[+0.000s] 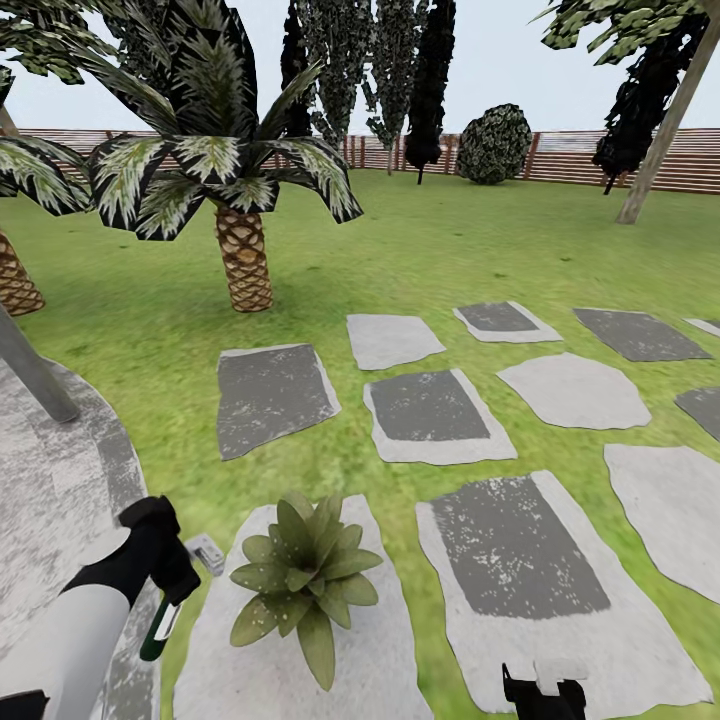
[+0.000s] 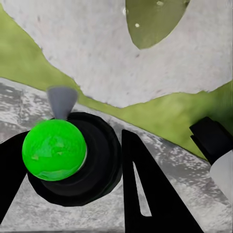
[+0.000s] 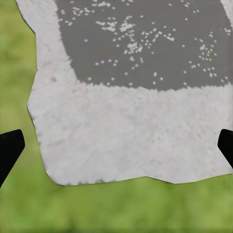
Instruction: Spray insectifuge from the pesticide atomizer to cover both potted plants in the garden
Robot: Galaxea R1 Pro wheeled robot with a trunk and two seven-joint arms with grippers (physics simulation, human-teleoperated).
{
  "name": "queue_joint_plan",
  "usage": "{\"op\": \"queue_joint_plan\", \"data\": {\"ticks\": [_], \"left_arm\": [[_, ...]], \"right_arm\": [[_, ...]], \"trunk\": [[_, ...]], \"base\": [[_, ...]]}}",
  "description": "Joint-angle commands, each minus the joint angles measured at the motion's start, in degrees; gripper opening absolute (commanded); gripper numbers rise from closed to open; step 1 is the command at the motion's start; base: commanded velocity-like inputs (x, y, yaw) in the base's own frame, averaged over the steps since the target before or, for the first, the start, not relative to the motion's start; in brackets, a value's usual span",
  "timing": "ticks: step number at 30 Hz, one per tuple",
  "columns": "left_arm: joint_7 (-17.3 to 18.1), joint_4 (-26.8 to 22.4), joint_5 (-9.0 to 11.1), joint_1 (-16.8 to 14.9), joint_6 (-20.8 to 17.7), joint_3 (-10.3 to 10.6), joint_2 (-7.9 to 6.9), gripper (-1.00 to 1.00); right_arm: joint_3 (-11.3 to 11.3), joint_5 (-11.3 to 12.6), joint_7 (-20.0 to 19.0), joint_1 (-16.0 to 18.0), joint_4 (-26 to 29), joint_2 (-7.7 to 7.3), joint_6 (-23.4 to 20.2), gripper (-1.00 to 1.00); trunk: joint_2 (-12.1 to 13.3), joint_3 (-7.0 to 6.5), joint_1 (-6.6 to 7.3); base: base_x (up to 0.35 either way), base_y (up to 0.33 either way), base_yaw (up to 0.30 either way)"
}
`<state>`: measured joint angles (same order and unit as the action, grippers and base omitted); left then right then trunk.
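The left tool [image 1: 165, 590] pinched the pesticide atomizer [image 1: 160, 628], its fingers [image 2: 145, 194] pressed against the bottle [image 2: 54, 150], which hung dark green below the black hand with its pale trigger head [image 1: 206, 552] pointing toward the potted plant [image 1: 305, 575]. That olive rosette sat on a pale stepping stone [image 1: 380, 650] just beside the atomizer, at the edge of the round grey paved patch [image 1: 50, 500]. The right tool [image 1: 543, 695] hung spread over another stepping stone [image 3: 121, 141] bordered by lawn [image 1: 420, 250]. A palm [image 1: 243, 255] stood beyond.
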<state>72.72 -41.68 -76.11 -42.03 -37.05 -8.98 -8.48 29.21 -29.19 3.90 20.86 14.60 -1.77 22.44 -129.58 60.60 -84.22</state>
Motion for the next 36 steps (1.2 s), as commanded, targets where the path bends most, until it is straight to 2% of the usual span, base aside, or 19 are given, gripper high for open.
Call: {"op": "queue_joint_plan", "data": {"ticks": [1,3,4,6,12,16,19,23,28,34,36], "left_arm": [[0.41,0.01,-0.26,0.07,-0.51,-0.11,-0.09,-1.00],[0.46,1.21,-0.21,0.19,-0.45,-0.19,-0.53,-1.00],[0.34,7.97,-0.26,0.26,-0.33,-0.29,-1.00,-1.00],[-0.20,11.21,-0.19,0.21,-0.37,-0.46,-0.74,-1.00],[0.42,10.98,-0.11,-0.78,-0.66,-0.84,-0.53,-1.00],[2.35,10.98,-0.18,-4.12,-0.65,-0.78,-0.25,-1.00],[3.70,10.93,-0.41,-5.31,-0.57,-0.46,-0.06,-1.00],[3.58,10.92,-0.76,-5.67,-0.49,-0.29,-0.01,-1.00],[3.33,10.92,-0.89,-5.61,-0.48,-0.07,-0.04,-1.00],[3.30,10.92,-1.05,-5.17,-0.83,4.06,-0.11,-1.00],[3.30,10.92,-1.06,-5.30,-0.98,4.35,-0.27,-1.00]], "right_arm": [[0.32,-0.61,0.23,0.06,-0.09,0.01,0.24,1.00],[0.32,-0.61,0.23,0.06,-0.09,0.01,0.24,1.00],[0.32,-0.61,0.23,0.06,-0.09,0.01,0.24,1.00],[0.32,-0.61,0.23,0.06,-0.09,0.01,0.24,1.00],[0.32,-0.61,0.23,0.06,-0.09,0.01,0.24,1.00],[0.32,-0.61,0.23,0.06,-0.09,0.01,0.24,1.00],[0.32,-0.59,0.23,0.06,-0.09,0.07,0.24,1.00],[0.32,-0.60,0.23,0.06,-0.09,0.10,0.24,1.00],[0.32,-0.61,0.23,0.06,-0.09,0.10,0.24,1.00],[0.32,-0.61,0.23,0.06,-0.09,0.10,0.24,1.00],[0.32,-0.61,0.23,0.06,-0.09,0.10,0.24,1.00]], "trunk": [[-0.02,0.05,0.01],[-0.02,0.05,0.01],[-0.02,0.05,0.01],[-0.02,0.05,0.01],[-0.02,0.05,0.01],[-0.02,0.05,0.01],[-0.02,0.05,0.01],[-0.02,0.05,0.01],[-0.02,0.05,0.01],[-0.02,0.05,0.01],[-0.02,0.05,0.01]], "base": [[0.000,0.000,0.000],[0.000,0.000,0.000],[0.000,0.000,0.000],[0.000,0.000,0.000],[0.000,0.000,0.000],[0.000,0.000,0.000],[0.002,0.002,0.000],[0.123,0.124,-0.033],[0.100,0.104,-0.259],[0.005,0.005,-0.067],[0.000,0.000,-0.003]]}}
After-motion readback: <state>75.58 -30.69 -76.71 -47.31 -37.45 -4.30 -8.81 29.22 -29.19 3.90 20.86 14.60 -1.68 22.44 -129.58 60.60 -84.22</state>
